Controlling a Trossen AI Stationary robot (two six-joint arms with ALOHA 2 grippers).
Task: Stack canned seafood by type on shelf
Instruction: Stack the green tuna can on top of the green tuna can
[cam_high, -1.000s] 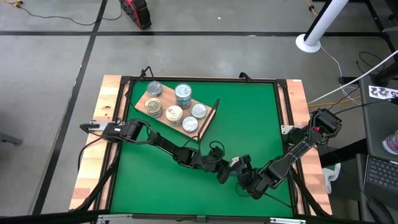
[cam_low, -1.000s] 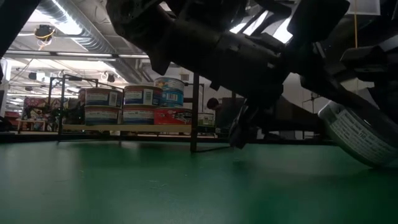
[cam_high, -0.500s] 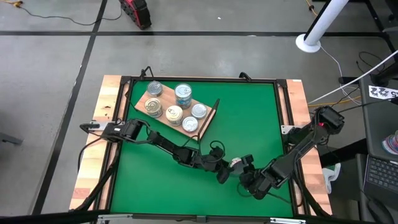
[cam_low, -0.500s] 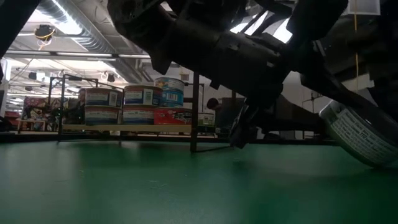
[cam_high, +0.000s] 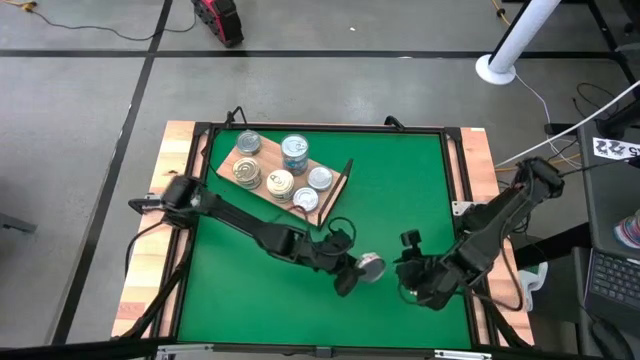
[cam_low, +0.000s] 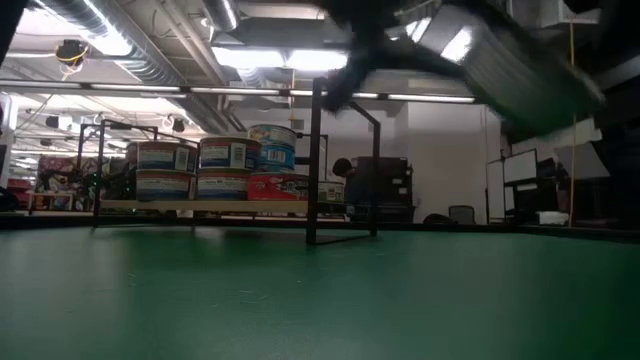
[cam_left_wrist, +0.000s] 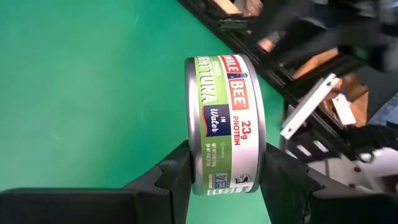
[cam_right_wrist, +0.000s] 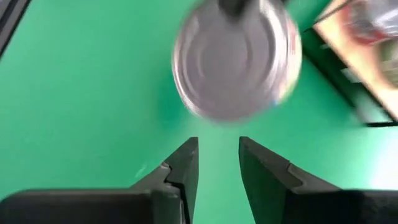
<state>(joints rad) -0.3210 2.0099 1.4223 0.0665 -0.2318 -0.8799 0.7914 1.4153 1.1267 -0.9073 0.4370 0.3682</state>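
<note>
Silver-topped round tuna tin (cam_left_wrist: 225, 124), lower centre of the high view, is being pinched by the left end effector (cam_high: 352, 272) for shelving, while the right end effector (cam_right_wrist: 218, 163) is hovering spread nearby.

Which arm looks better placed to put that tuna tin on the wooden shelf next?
The left, probably. The left gripper already clamps the tuna tin between its fingers, just past the middle of the mat from the shelf. The right gripper is open, empty, and farther from the shelf.
</note>
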